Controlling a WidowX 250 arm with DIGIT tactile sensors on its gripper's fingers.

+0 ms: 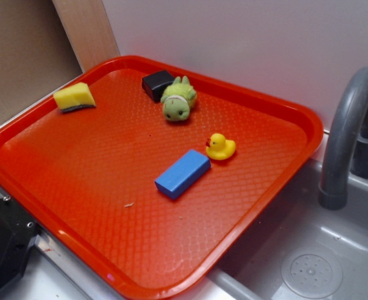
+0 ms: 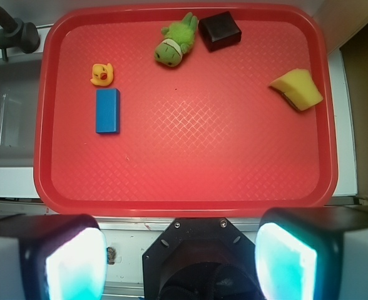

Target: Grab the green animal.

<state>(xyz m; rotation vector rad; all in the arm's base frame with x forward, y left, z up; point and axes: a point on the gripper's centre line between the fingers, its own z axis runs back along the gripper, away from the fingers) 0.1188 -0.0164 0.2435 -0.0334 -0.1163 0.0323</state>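
The green animal, a small pale-green plush with a cream band round its head, lies near the far edge of the red tray, touching a black block. My gripper stands open with nothing between its fingers, well back from the tray's near rim and far from the plush. In the exterior view only a black part of the arm shows at the bottom left; the fingers are out of frame there.
A yellow rubber duck and a blue block lie mid-tray. A yellow sponge sits by the short side away from the sink. A grey faucet and sink adjoin the tray.
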